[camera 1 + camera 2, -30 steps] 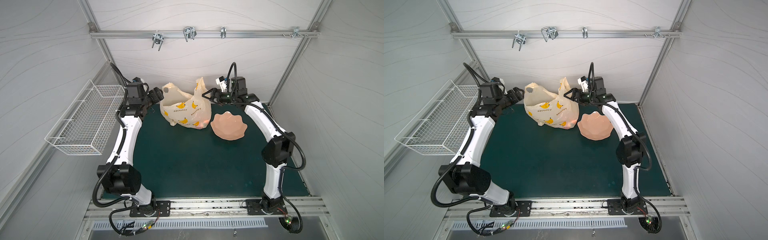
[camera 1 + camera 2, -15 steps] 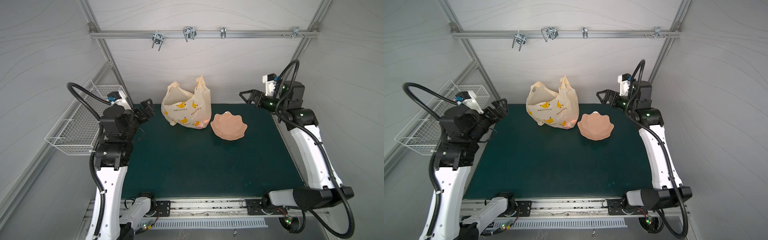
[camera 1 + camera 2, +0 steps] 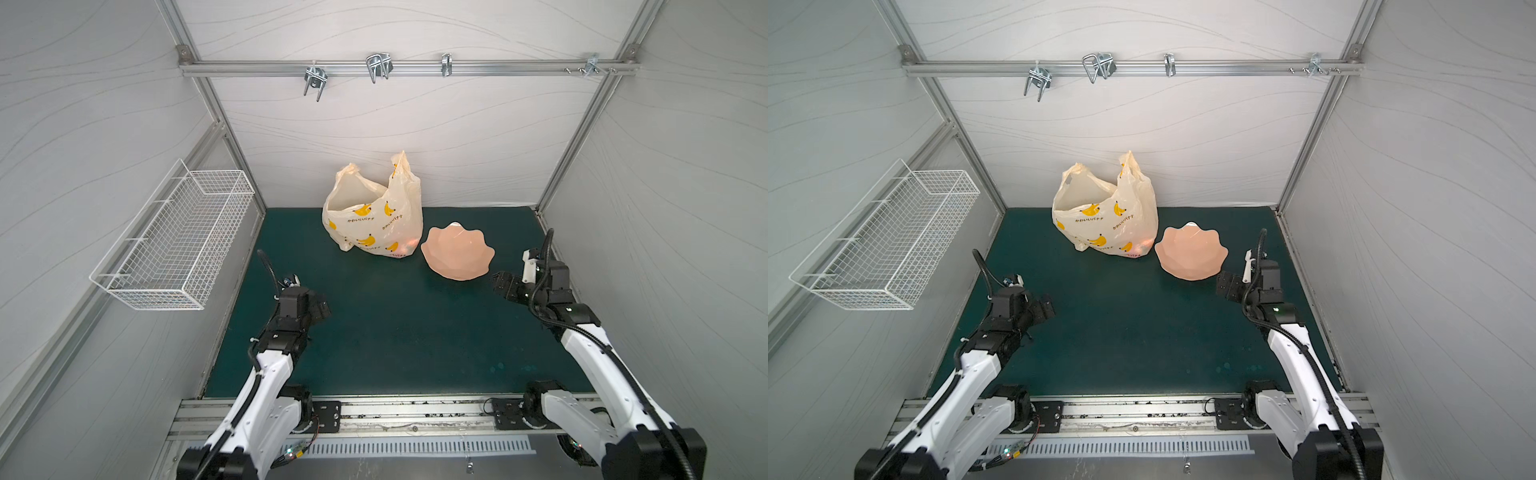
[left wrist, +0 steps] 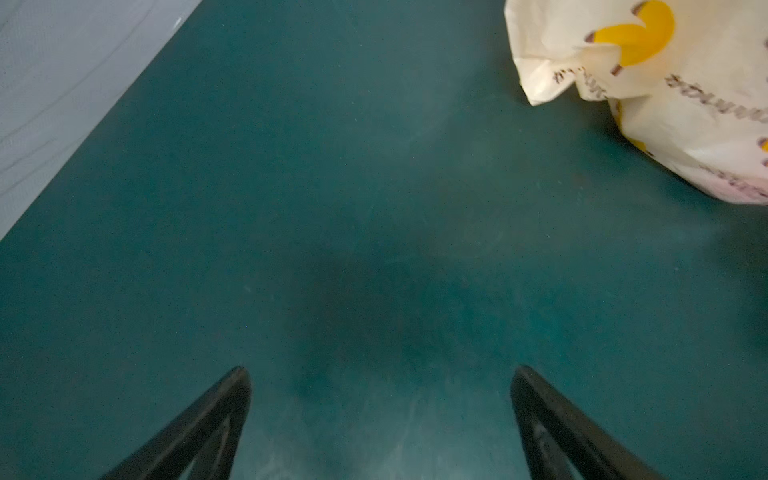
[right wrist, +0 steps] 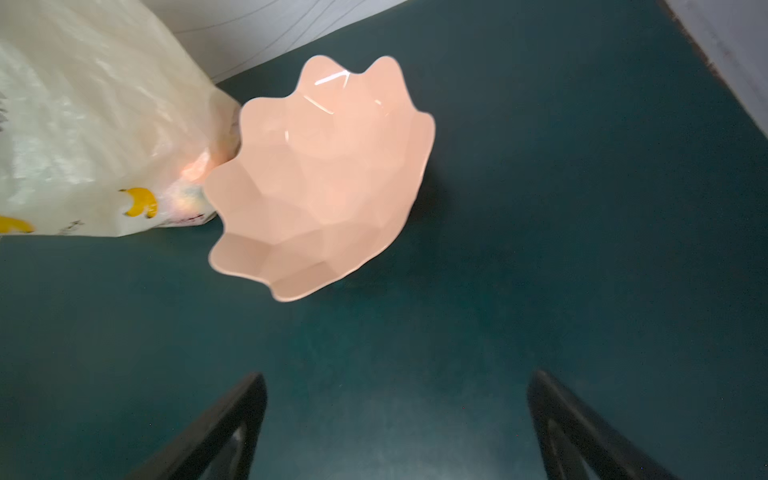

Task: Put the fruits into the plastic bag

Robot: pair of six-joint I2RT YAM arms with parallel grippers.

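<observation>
Plastic bag [image 3: 374, 216] stands at back edge of table [image 3: 395, 332], dish [image 3: 457, 257] empty just beside it, fruits [image 3: 409, 245] a red blur inside the bag — looks finished. Wide open and empty: left gripper [image 4: 380, 369], right gripper [image 5: 397, 376] — likely only parking remains.

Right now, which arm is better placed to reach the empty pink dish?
Right. The right gripper, open, hangs just beside the pink dish and faces it; the left gripper is farther off across the mat.

Left claw [image 3: 323, 309] and right claw [image 3: 502, 284] swing back from the plastic bag [image 3: 374, 224], settling low at opposite sides of the bench [image 3: 395, 332], nearer its front, leaving the bag standing alone.
</observation>
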